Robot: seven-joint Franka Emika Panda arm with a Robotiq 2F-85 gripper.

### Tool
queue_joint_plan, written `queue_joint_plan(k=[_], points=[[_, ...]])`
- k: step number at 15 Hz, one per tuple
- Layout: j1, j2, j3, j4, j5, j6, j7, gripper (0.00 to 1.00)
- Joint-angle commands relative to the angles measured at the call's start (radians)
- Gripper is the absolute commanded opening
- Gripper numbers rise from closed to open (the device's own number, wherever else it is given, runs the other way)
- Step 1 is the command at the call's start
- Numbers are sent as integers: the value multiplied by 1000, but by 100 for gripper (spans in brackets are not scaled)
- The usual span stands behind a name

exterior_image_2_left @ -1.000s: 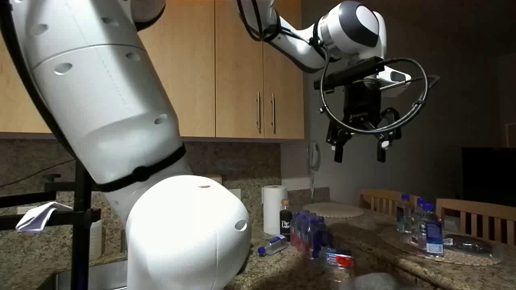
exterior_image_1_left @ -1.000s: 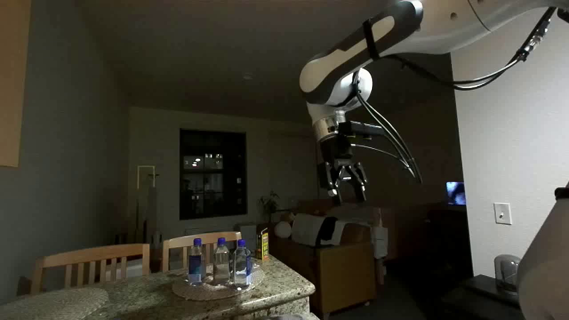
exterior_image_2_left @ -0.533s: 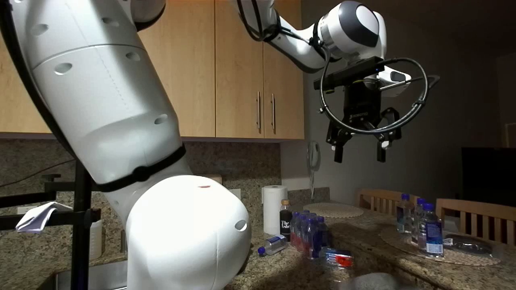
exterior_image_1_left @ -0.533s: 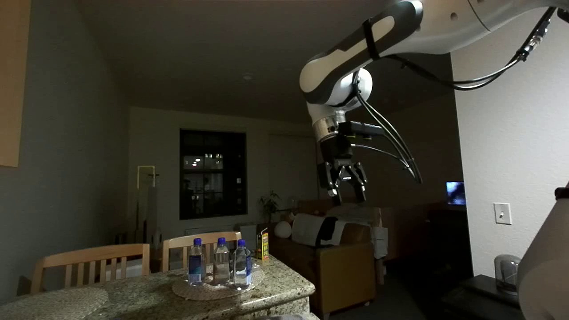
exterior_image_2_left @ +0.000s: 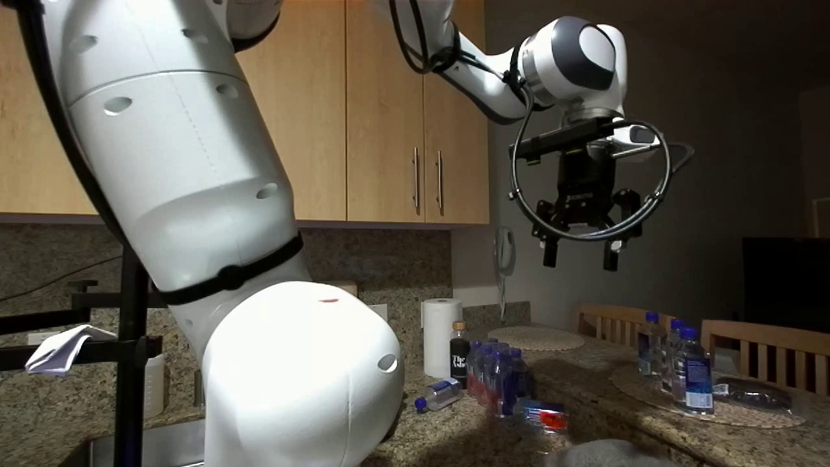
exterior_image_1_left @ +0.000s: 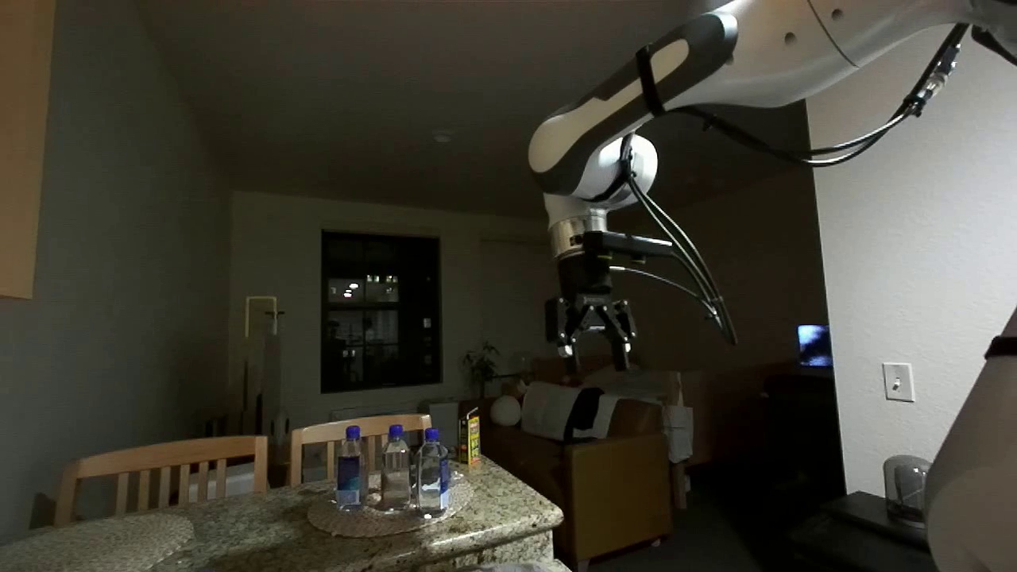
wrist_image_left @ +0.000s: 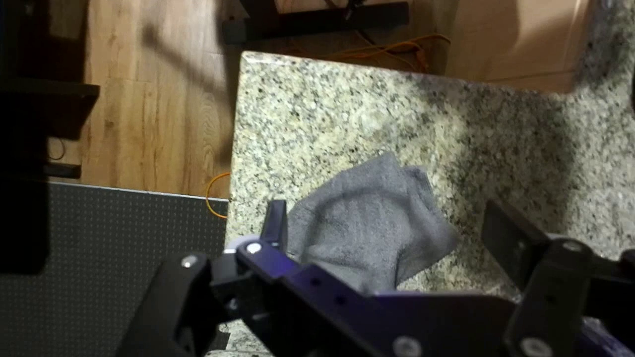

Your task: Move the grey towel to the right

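The grey towel (wrist_image_left: pixel 369 225) lies crumpled on the speckled granite counter in the wrist view, its lower part hidden behind the gripper. Its top shows at the bottom edge in an exterior view (exterior_image_2_left: pixel 606 453), and a sliver shows at the bottom in an exterior view (exterior_image_1_left: pixel 508 567). My gripper (wrist_image_left: pixel 383 206) is open and empty, its fingers standing wide apart on either side of the towel in the wrist view. In both exterior views the gripper (exterior_image_1_left: pixel 597 367) (exterior_image_2_left: pixel 580 264) points down, high above the counter and apart from the towel.
Bottles (exterior_image_1_left: pixel 396 469) stand on a round mat on the raised counter. Grouped bottles (exterior_image_2_left: pixel 496 376), a lying bottle (exterior_image_2_left: pixel 441 394) and a paper towel roll (exterior_image_2_left: pixel 442 337) are on the lower counter. The counter's edge (wrist_image_left: pixel 235 148) drops to the floor in the wrist view.
The arm held still between the two earlier moments. Now the gripper is a little lower in both exterior views. It stays open and the towel has not visibly moved.
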Motion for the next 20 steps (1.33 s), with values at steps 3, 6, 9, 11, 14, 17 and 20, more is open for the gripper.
queue_joint_plan(k=[3, 6, 9, 11, 14, 17, 20], points=[[12, 135, 44, -26, 222, 326, 212, 100], [37, 238, 99, -38, 256, 580, 297, 100], [62, 394, 144, 1, 201, 825, 387, 100], [73, 501, 147, 56, 128, 925, 460, 100], [106, 640, 95, 173, -35, 978, 602, 100], [161, 756, 13, 357, -179, 835, 703, 100], [195, 836, -32, 499, -241, 650, 723, 100]])
